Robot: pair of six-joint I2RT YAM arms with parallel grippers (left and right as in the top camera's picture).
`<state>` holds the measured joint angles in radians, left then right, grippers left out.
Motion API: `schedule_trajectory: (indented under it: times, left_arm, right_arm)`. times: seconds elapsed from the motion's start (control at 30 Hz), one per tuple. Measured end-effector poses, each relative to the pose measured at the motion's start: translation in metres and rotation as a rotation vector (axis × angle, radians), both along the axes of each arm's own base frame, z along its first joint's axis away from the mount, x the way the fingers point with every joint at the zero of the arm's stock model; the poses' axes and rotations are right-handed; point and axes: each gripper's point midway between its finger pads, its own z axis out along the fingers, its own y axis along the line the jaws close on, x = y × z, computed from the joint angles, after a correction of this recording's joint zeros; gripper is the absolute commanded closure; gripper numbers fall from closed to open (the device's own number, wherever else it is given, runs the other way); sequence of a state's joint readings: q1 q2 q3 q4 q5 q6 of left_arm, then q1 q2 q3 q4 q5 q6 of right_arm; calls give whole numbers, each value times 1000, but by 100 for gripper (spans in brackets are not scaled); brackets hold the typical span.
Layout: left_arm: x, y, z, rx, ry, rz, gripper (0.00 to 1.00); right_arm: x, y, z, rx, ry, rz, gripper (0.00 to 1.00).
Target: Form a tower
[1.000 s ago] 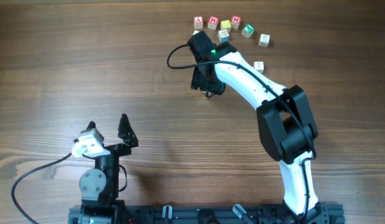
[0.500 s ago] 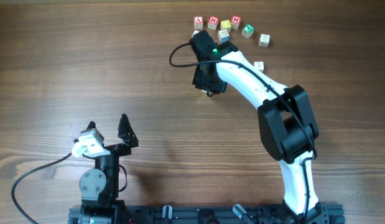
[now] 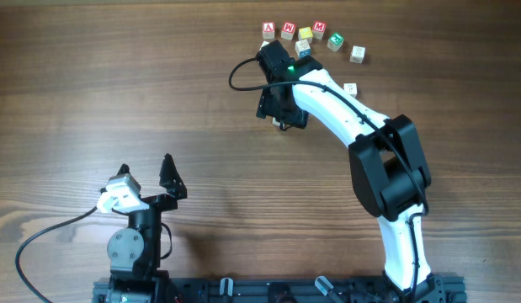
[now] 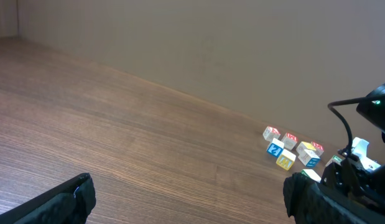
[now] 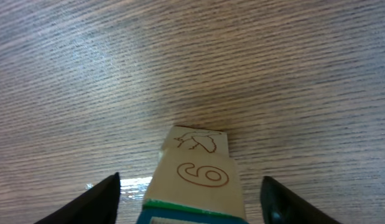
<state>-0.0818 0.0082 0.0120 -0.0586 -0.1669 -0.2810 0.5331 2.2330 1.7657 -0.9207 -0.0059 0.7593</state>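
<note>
Fingers of my left claw are standing spread and empty near the front edge of the tabletop. I am seeing my right claw hanging spread around the tower, which is standing mid-tabletop with gaps on both sides. Loose letter cubes are lying in a row just beyond.

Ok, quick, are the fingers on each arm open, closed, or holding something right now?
Left gripper: open, holding nothing.
Right gripper: open, fingers either side of the cube tower, not gripping it.
</note>
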Motion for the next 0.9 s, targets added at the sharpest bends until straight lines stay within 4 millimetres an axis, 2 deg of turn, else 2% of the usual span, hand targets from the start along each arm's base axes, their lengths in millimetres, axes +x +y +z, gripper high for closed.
schedule_trajectory:
  times: [0.17, 0.33, 0.63, 0.9]
  left_arm:
    - [0, 0, 0, 0, 0, 0, 0]
    - [0, 0, 0, 0, 0, -1, 0]
    - [0, 0, 0, 0, 0, 0, 0]
    - [0, 0, 0, 0, 0, 0, 0]
  right_arm:
    - [1, 1, 0, 4, -6, -3, 36]
    - [2, -1, -9, -11, 5, -4, 53]
    - [2, -1, -9, -12, 2, -6, 68]
    - [-1, -2, -8, -31, 9, 117, 73]
